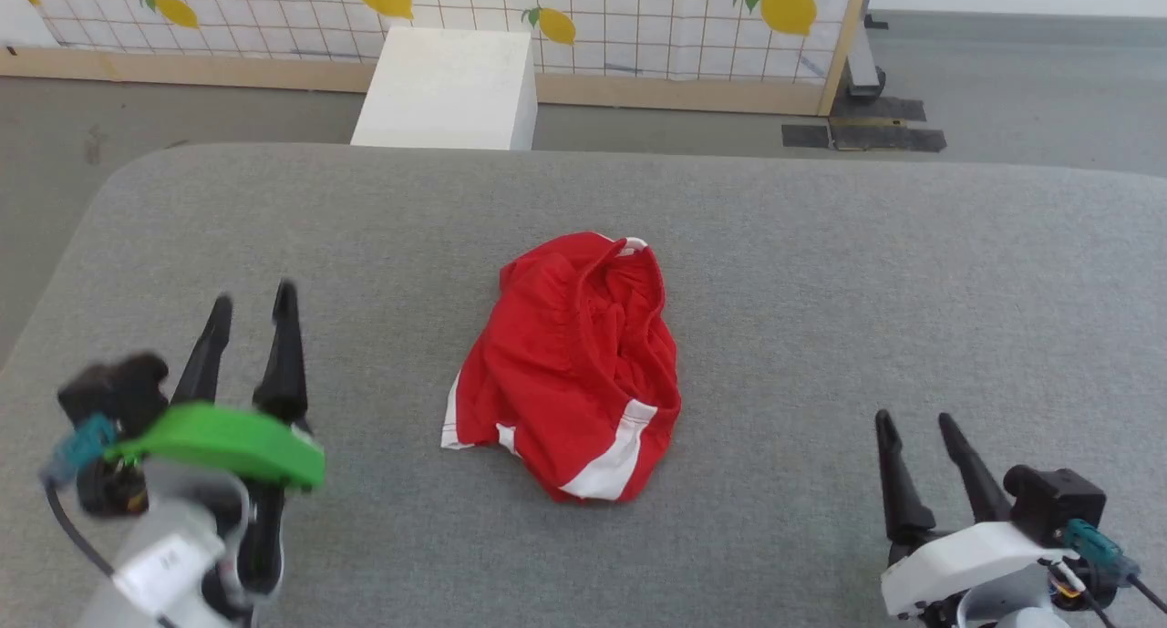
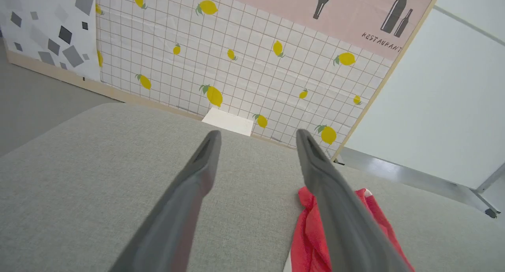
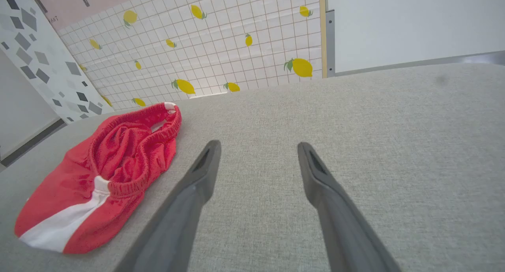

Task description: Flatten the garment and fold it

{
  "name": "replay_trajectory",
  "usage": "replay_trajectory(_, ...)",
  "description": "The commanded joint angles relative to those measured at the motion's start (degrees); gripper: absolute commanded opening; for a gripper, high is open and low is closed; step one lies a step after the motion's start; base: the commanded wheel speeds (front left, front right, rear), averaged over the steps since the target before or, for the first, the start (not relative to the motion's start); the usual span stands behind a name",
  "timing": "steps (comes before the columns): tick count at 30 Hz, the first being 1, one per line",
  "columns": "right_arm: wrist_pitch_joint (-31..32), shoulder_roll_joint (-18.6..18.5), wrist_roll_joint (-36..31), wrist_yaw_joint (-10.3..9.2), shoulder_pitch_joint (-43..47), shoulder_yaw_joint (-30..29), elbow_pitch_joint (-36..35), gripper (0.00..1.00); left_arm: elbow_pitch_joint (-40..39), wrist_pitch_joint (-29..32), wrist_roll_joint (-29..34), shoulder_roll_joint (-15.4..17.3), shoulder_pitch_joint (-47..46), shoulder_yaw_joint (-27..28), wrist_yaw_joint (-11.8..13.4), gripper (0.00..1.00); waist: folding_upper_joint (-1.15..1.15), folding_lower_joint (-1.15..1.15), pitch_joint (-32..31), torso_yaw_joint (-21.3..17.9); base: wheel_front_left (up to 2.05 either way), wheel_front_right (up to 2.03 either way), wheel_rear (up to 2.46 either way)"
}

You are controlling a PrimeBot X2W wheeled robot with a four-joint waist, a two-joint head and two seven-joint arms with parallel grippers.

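The garment, bright red with white bands, lies crumpled in a heap in the middle of the grey padded table. Its gathered waistband faces right. My left gripper hovers open at the lower left, well apart from the cloth, with nothing between its fingers. In the left wrist view the garment shows partly behind the right finger. My right gripper stands open at the lower right, also clear of it. The right wrist view has the garment to the left of the gripper.
A white box stands on the floor behind the table's far edge. A lemon-patterned panel runs along the back. The grey table extends wide on both sides of the heap.
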Motion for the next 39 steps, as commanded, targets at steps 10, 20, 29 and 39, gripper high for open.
replay_trajectory(10, 17.5, 0.0, -1.6, -0.09, -8.3, 7.3, 2.0, 1.0, -10.0, -0.6, 16.6, -7.9, 14.0, 8.7, 1.5, 1.0, 0.0, 0.0, 1.5, 2.5, 0.0, 0.0, 0.0)
replay_trajectory(20, 43.2, 0.0, -4.0, -0.09, -23.8, 22.8, 5.8, 1.0, -7.6, -0.6, 20.0, -13.1, 12.8, 11.3, -3.5, 1.0, 0.0, 0.0, 5.7, 7.6, 0.0, 0.0, 0.0)
replay_trajectory(29, 49.4, 0.0, -3.8, -0.09, -24.9, 23.5, 11.2, 0.45, -4.6, -0.6, 21.0, -15.8, 10.8, 13.1, -7.1, 1.0, 0.0, 0.0, 7.1, 10.0, 0.0, 0.0, 0.0)
replay_trajectory(39, 36.8, 0.0, 4.0, -0.09, -22.3, 4.2, 2.4, 0.0, -4.3, -0.6, 23.0, -17.4, 11.4, 15.3, -9.0, 1.0, 0.0, 0.0, 5.0, 6.1, 0.0, 0.0, 0.0)
